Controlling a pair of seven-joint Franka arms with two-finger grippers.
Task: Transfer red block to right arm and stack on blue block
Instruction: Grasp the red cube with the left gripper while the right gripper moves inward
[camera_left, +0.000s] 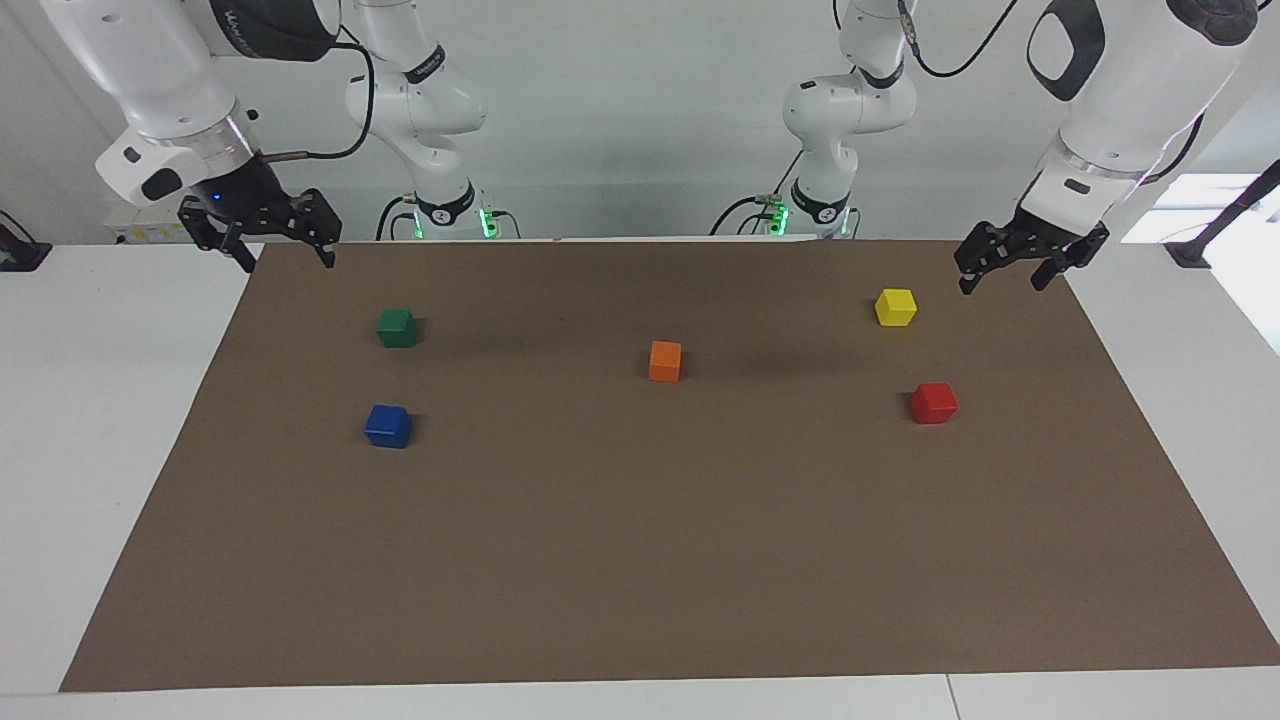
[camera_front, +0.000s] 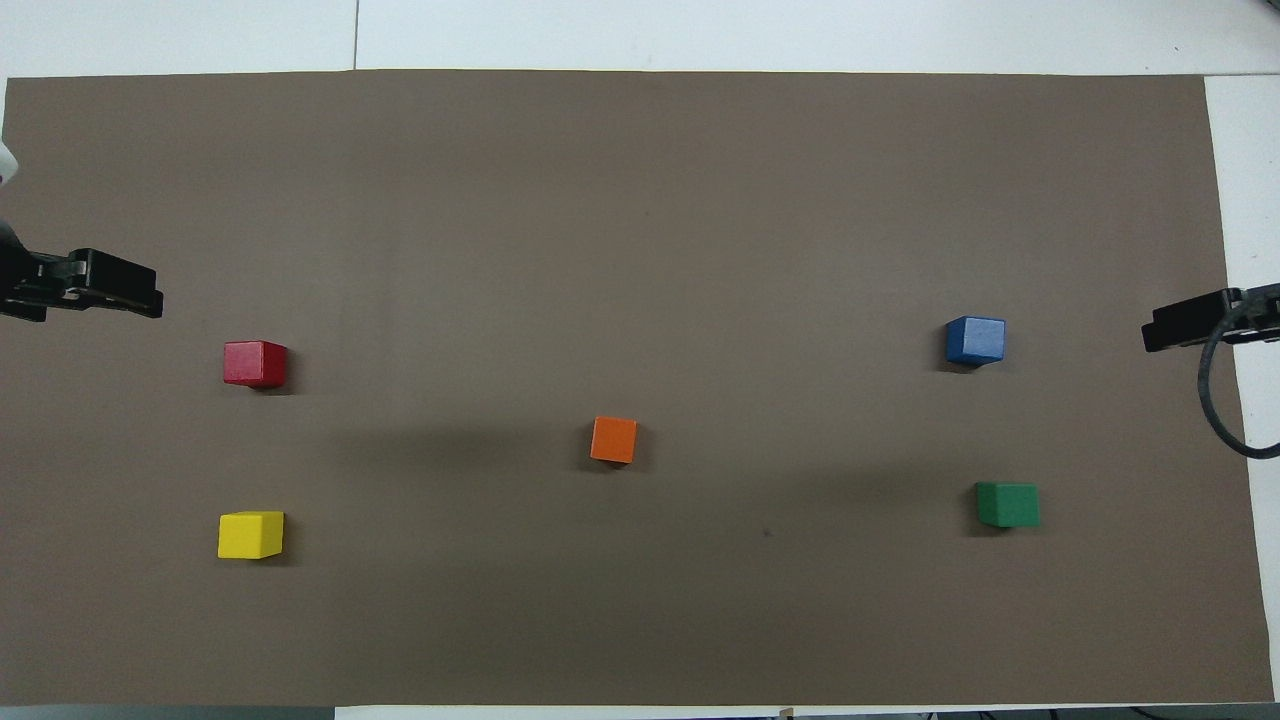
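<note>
red cube (camera_left: 933, 402) of plain painted wood (untouched, near the yellow cube (camera_left: 895, 307)) should be approached squarely from above by the left gripper (camera_left: 1003, 272); both jaws stand wide, right gripper (camera_left: 287, 257) waiting empty.

No readable text, label, brand, number or sign anywhere. Faint pale lettering on dark cover of right arm (camera_left: 262, 28), upper link above brown mat (camera_left: 660, 560): too small to make out. Cubes on mat plain, unmarked. Mat itself plain.
</note>
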